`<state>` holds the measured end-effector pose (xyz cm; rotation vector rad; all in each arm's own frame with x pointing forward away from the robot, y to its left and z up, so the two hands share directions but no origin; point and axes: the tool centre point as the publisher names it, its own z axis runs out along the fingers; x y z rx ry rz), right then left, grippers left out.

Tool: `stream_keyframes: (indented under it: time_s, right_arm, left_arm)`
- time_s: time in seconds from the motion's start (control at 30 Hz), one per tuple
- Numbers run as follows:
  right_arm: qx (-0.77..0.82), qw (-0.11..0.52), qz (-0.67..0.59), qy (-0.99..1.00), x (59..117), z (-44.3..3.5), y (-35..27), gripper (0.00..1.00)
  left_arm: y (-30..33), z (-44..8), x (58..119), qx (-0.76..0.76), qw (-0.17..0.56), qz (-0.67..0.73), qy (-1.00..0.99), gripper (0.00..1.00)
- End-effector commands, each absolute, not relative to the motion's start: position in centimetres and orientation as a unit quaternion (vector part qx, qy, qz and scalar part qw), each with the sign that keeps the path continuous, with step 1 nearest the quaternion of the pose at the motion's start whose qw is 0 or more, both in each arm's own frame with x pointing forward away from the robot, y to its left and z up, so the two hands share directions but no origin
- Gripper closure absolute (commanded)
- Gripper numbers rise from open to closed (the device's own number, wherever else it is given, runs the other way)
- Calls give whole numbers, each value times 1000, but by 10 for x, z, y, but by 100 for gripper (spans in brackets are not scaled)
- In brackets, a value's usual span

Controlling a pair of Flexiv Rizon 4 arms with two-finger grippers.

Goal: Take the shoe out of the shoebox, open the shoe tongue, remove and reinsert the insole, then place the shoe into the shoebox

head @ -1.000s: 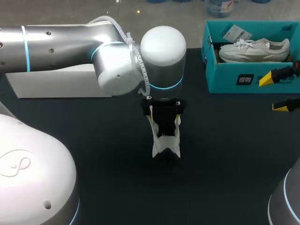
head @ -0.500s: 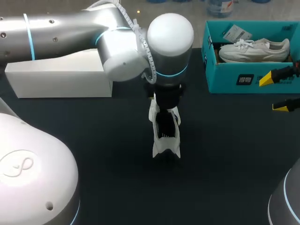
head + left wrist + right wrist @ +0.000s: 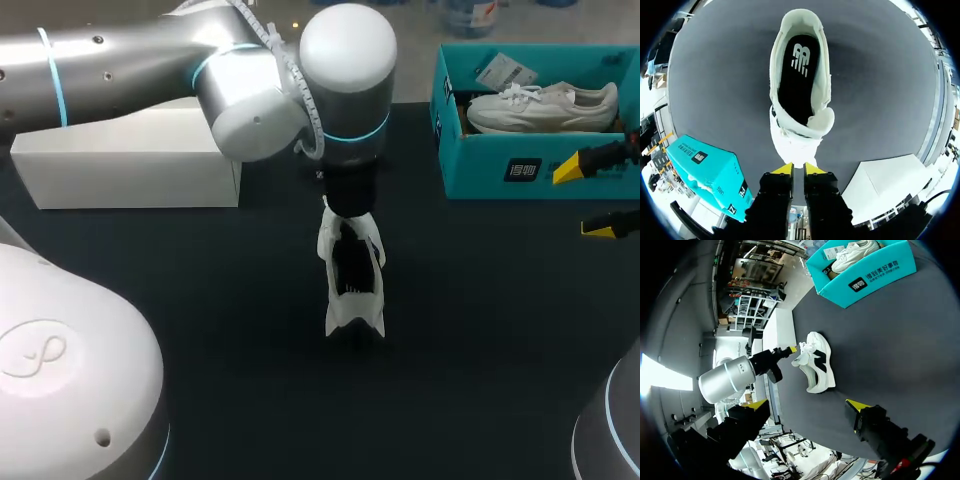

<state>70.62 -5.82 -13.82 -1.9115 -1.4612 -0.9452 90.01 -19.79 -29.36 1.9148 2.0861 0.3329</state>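
Observation:
A white shoe (image 3: 355, 305) with a black insole stands on the dark table, its tongue (image 3: 818, 121) folded forward toward the toe. My left gripper (image 3: 798, 169) hangs just over the toe and laces, its yellow tips almost together. I cannot tell whether a lace is pinched between them. The same gripper (image 3: 789, 350) shows at the shoe's (image 3: 817, 372) lace end in the right wrist view. My right gripper (image 3: 807, 407) stands open, well away from the shoe. In the head view it (image 3: 585, 197) is by the front of the teal shoebox (image 3: 490, 165).
A second white shoe (image 3: 540, 105) lies in the shoebox at the back right. A white box lid (image 3: 130, 170) stands at the back left, under my left arm. Dark tabletop surrounds the shoe on all sides.
My left gripper has drawn back from over the shoe's opening to its toe end, and its fingers have closed from wide apart to nearly together. The right arm has not moved.

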Motion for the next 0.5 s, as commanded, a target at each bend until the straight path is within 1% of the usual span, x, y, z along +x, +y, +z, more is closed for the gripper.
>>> stream_keyframes:
  time_s: [0.03,0.13,0.33,0.5]
  right_arm:
    - [-712,274,-351,-543,706,-139,-58,0]
    - [-712,274,-351,-543,706,-139,-58,0]
    - [-712,274,-351,-543,706,-139,-58,0]
    - [-712,274,-351,-543,706,-139,-58,0]
  left_arm:
    - [-195,-300,901,667,130,120,724,100]
    - [-192,-309,894,675,102,119,721,100]
    - [-197,-314,878,681,94,103,719,100]
    - [-195,-318,864,692,70,99,712,100]
